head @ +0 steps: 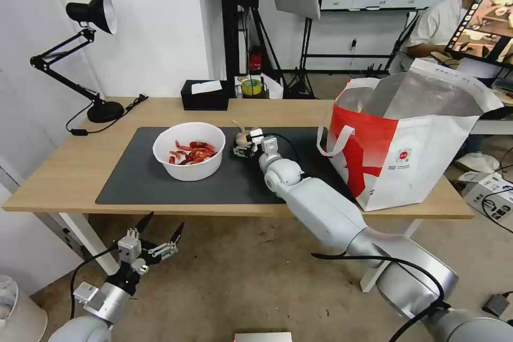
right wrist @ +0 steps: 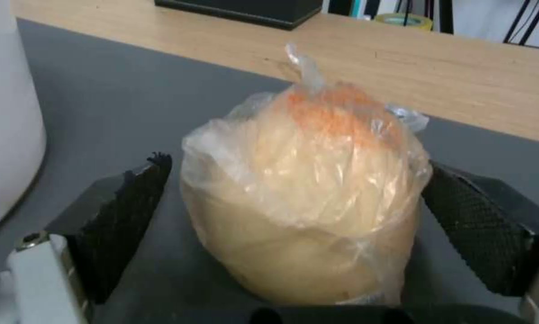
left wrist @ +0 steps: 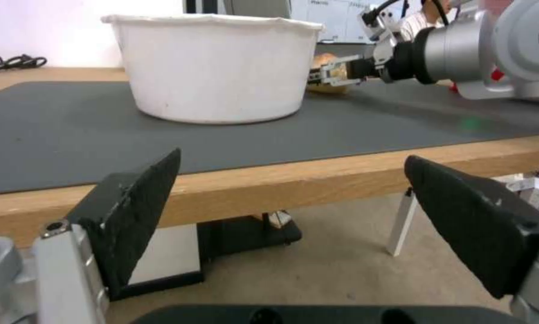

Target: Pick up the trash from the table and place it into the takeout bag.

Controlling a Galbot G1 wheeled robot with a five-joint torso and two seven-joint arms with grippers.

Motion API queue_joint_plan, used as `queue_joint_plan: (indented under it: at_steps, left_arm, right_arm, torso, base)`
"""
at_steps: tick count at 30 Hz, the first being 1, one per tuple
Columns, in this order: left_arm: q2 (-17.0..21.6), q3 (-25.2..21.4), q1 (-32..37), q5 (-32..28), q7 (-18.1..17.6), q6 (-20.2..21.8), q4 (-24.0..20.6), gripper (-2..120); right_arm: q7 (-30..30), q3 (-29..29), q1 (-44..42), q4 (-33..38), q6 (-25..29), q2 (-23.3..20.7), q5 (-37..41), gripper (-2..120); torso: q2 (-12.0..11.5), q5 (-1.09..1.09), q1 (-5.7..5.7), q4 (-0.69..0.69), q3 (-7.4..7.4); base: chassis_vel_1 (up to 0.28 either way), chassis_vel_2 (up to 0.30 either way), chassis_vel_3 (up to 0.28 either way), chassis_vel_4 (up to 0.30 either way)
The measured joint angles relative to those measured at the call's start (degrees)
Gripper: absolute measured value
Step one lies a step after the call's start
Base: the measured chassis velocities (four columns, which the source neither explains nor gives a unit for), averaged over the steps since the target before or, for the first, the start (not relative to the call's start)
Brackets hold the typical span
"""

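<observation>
Small plastic bag (right wrist: 302, 198) with beige filling rests on the grey mat (head: 160, 181), just beside the white bowl (head: 188, 149) of crayfish shells, on the side toward the takeout bag (head: 406, 144). Right gripper (head: 245, 144) straddles it: pads (right wrist: 131, 211) apart, at or just off the film, no squeeze evident. Judged light, soft, slippery, liable to deform; grip low across the filled body, not the knotted top. Left gripper (head: 157, 238) idle below the table (head: 64, 171) edge nearest the bowl, claw spread
</observation>
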Motion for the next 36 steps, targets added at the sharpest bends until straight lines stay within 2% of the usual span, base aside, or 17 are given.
queue_joint_plan:
  at_steps: [4,11,12,14,16,23,25,29,32,33,35,36]
  left_arm:
    - [-0.3,-0.1,0.2,0.0,0.0,0.0,-0.2,100]
    - [-0.9,-0.6,1.2,0.3,0.0,-0.4,-0.5,100]
    - [-0.9,-0.6,1.2,0.3,0.0,-0.4,-0.5,100]
    - [-1.0,-0.7,1.5,0.4,0.0,-0.5,-0.6,100]
    - [-1.0,-0.8,1.5,0.4,0.0,-0.6,-0.6,100]
    - [-1.1,-0.8,1.7,0.5,-0.1,-0.6,-1.0,100]
    - [-1.1,-0.8,1.7,0.5,-0.1,-0.6,-1.1,100]
    - [-1.0,-0.8,1.6,0.4,-0.1,-0.6,-1.2,100]
    - [-1.0,-0.8,1.6,0.3,-0.1,-0.6,-1.3,100]
    - [-1.0,-0.8,1.6,0.3,-0.1,-0.6,-1.3,100]
    - [-1.2,-0.8,1.6,0.4,-0.1,-0.7,-1.3,100]
    - [-1.2,-0.8,1.6,0.4,-0.1,-0.7,-1.3,100]
  right_arm:
    - [-0.3,0.1,0.3,-0.6,-0.3,0.1,0.3,93]
    - [-0.3,0.5,0.0,-0.6,-1.6,0.1,1.6,64]
    - [-0.3,0.5,0.0,-0.6,-1.6,0.1,1.6,64]
    - [-0.3,0.5,-0.3,-0.2,-1.9,-0.1,1.6,53]
    - [-0.2,0.5,-0.4,-0.1,-2.0,-0.2,1.7,50]
    - [0.8,0.5,-1.1,1.9,-2.8,-1.2,2.3,21]
    - [1.1,0.5,-1.3,2.7,-2.7,-1.5,2.6,18]
    - [1.9,0.4,-2.2,7.8,-0.6,-4.2,2.9,9]
    - [4.0,0.7,-4.9,18.1,2.1,-9.3,2.1,9]
    - [4.0,0.7,-4.9,18.1,2.1,-9.3,2.1,9]
    - [5.2,2.1,-8.0,26.9,4.1,-13.3,0.9,9]
    - [5.2,2.1,-8.0,26.9,4.1,-13.3,0.9,9]
  torso:
    - [0.0,0.00,0.00,0.00,0.00]
    - [0.0,0.00,0.00,0.00,0.00]
    - [0.0,0.00,0.00,0.00,0.00]
    - [0.0,0.00,0.00,0.00,0.00]
    - [0.0,0.00,0.00,0.00,0.00]
    - [0.0,0.00,0.00,0.00,0.00]
    - [0.0,0.00,0.00,0.01,0.00]
    - [0.0,0.00,0.00,0.01,0.00]
    - [0.0,0.02,0.00,0.00,0.00]
    - [0.0,0.02,0.00,0.00,0.00]
    - [0.0,0.01,0.00,-0.01,-0.01]
    - [0.0,0.01,0.00,-0.01,-0.01]
  base:
    - [0.000,0.000,0.000,0.000]
    - [0.000,0.000,0.000,0.000]
    - [0.000,0.000,0.000,0.000]
    - [0.000,0.000,0.000,0.000]
    - [0.000,0.000,0.000,0.000]
    - [0.000,0.000,0.000,0.000]
    - [0.000,0.000,0.000,0.000]
    - [0.000,0.000,0.000,0.000]
    - [0.000,0.000,0.000,0.000]
    - [0.000,0.000,0.000,0.000]
    - [0.000,0.000,0.000,0.000]
    - [0.000,0.000,0.000,0.000]
